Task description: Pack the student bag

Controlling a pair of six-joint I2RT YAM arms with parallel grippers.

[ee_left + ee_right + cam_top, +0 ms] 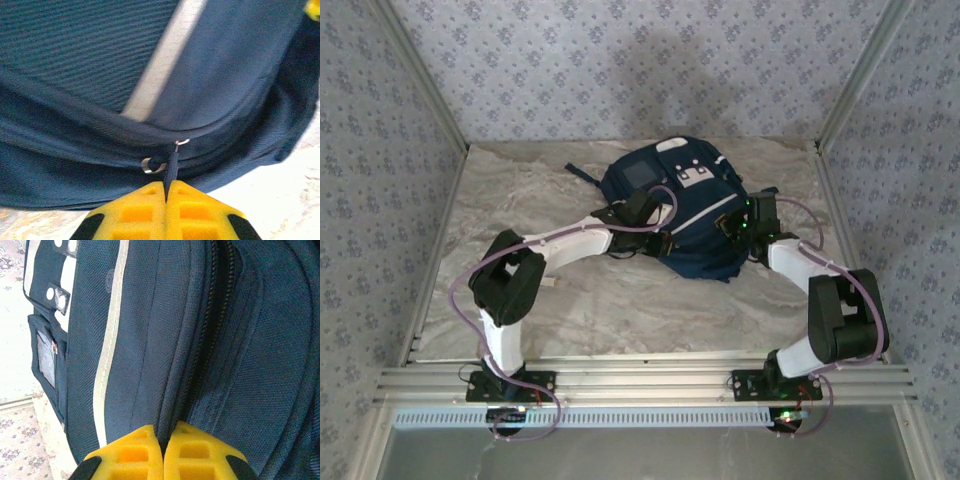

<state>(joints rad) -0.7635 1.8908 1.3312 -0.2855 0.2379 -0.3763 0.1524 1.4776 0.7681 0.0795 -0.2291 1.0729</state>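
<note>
Marble table [620,305]: student bag [695,205] pinched by left tool [166,187], right tool [163,434].

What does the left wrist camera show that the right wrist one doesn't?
Left wrist view: the left gripper shut on a thin dark zipper pull beside a small silver ring. Right wrist view: the right gripper shut on a fabric fold by the black zipper track, plus the grey square panel. Both: the large navy-blue fabric backpack with its white trim stripe, and the marbled tabletop.
</note>
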